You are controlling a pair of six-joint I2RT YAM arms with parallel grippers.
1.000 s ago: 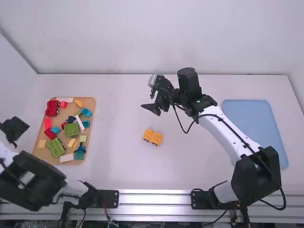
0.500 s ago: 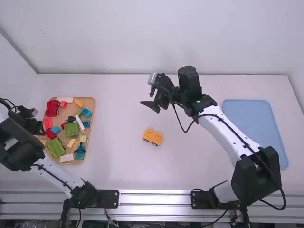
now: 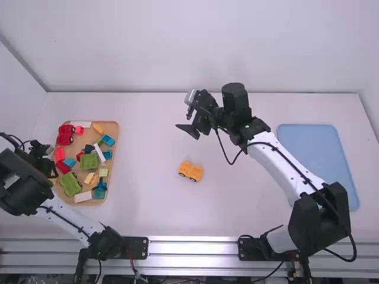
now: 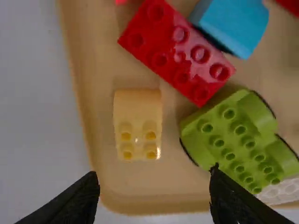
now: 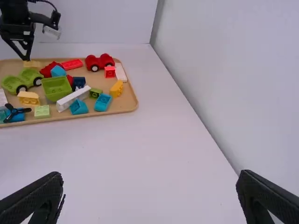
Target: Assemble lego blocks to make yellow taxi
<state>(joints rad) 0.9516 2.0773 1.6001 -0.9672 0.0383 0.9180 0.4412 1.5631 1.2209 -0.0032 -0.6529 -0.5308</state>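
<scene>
A yellow block (image 4: 138,126) is lying studs up in the tan tray (image 4: 159,205), near a red brick (image 4: 175,51) and a green car (image 4: 238,142) but touching neither. We are holding the left claw (image 4: 154,172) just above it, fingers spread and empty, probably so they can pass down either side of the block. Well apart, a yellow car (image 3: 190,171) is standing on its wheels mid-table, likely serving as the taxi's base. We are keeping the right claw (image 5: 152,175) spread and empty above the table beyond that car, presumably leaving room for building. Farther right, a blue tray (image 3: 320,154) is lying flat.
</scene>
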